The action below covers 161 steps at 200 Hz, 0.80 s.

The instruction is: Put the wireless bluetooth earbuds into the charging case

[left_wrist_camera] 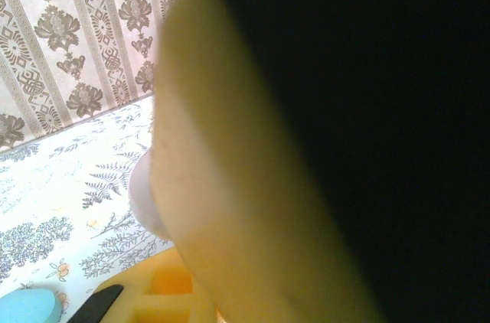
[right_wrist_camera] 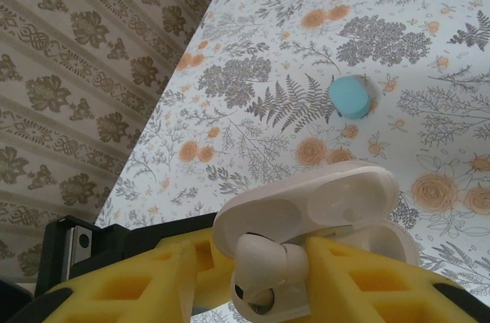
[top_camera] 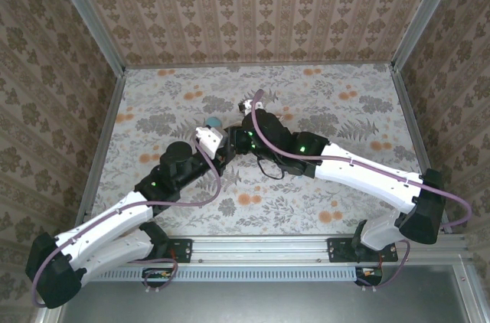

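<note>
Right tool (right_wrist_camera: 256, 258): yellow pads (right_wrist_camera: 153, 277) stand part open around the white earbud (right_wrist_camera: 264, 269) at the open case (right_wrist_camera: 337, 197), apparently to seat it, over the middle of the worktop (right_wrist_camera: 429, 47).
Left tool (top_camera: 208, 139): meets the right tool there, likely steadying the case; it is nearly closed.
Teal round object: lies loose nearer the far edge.

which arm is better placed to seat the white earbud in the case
Right, probably: in its wrist view the white earbud sits between its part-open yellow fingers, right at the open case. The left arm would have to take it over first.
</note>
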Tool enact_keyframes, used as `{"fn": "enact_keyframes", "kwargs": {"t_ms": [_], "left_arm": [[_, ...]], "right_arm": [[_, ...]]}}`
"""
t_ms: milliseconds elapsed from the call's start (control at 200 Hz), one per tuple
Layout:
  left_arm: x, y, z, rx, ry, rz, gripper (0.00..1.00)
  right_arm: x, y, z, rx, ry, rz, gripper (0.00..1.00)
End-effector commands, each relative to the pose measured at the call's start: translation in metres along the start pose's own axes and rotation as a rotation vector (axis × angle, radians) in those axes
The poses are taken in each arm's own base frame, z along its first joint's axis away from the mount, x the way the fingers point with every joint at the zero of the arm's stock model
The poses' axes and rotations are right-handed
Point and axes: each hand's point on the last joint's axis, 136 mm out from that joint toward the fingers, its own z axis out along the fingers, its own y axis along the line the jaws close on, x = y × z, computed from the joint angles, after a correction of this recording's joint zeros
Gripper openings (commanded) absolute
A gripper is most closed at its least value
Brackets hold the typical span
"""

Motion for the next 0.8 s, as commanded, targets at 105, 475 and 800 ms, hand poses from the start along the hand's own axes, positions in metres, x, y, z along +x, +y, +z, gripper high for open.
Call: {"fn": "enact_keyframes", "kwargs": {"t_ms": [105,475,800], "left_arm": [[-0.043,-0.006,-0.009,0.024,-0.152,0.004,0.00],[-0.042,-0.007,-0.009,0.027,-0.150,0.004,0.00],[-0.040,-0.006,-0.008,0.025,-0.140,0.003,0.00]], "right_arm": [[0.009,-0.004,-0.002,0.042,0.045,-0.019,0.45],[-0.006,-0.004,-0.013,0.066,0.014,-0.057,0.50],[-0.027,-0.002,-0.032,0.052,-0.028,-0.072,0.52]]}}
